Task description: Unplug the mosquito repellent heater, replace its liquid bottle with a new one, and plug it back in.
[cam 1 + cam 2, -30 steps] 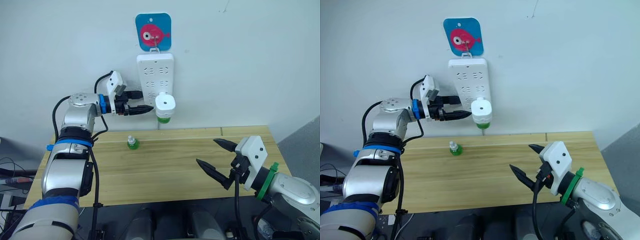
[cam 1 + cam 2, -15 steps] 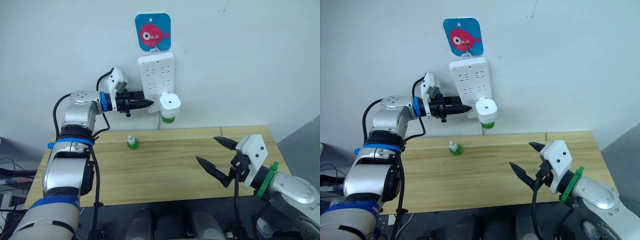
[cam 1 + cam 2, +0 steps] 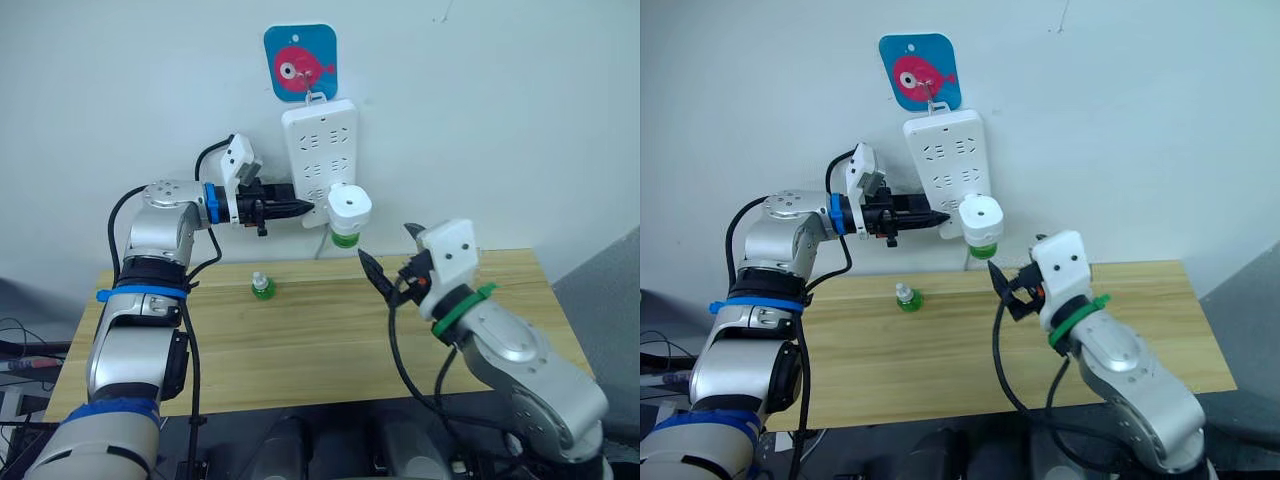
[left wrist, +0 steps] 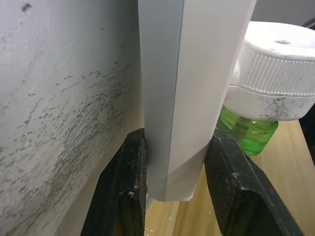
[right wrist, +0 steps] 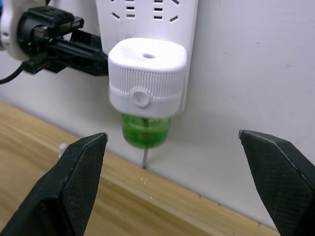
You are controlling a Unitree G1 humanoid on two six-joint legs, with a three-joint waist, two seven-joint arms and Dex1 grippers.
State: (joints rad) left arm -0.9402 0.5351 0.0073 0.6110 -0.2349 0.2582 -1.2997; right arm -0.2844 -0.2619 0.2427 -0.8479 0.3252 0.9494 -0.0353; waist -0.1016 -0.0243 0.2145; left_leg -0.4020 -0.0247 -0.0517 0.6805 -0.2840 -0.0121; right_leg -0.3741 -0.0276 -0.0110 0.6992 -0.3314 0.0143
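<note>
Left gripper (image 4: 170, 191): clamped on the lower edge of the white power strip (image 3: 322, 150), one black finger (image 4: 125, 187) on the wall side, the other on the outer face. The strip sits pinched between them with no slack visible.

Power strip hangs from a hook under a blue fish plaque (image 3: 300, 62) on the white wall (image 3: 520, 120); it tilts slightly, its lower end away from the left gripper.

Mosquito repellent heater (image 5: 146, 73): plugged into the bottom of the power strip, on the side away from the left gripper, round hole facing up. A green liquid bottle (image 5: 145, 131) is fitted beneath it, hanging clear above the wooden table (image 3: 320, 350).

Right gripper (image 3: 390, 262): fingers spread wide, holding nothing. It sits below and to the right of the heater, apart from it. In the right wrist view the heater lies left of centre between the two fingertips (image 5: 78, 172), with open room only on the right.

A second small green bottle (image 3: 262, 286) with a white cap stands upright on the table near its far edge, below the left gripper and well left of the right gripper. A thin cord runs down the wall under the power strip.
</note>
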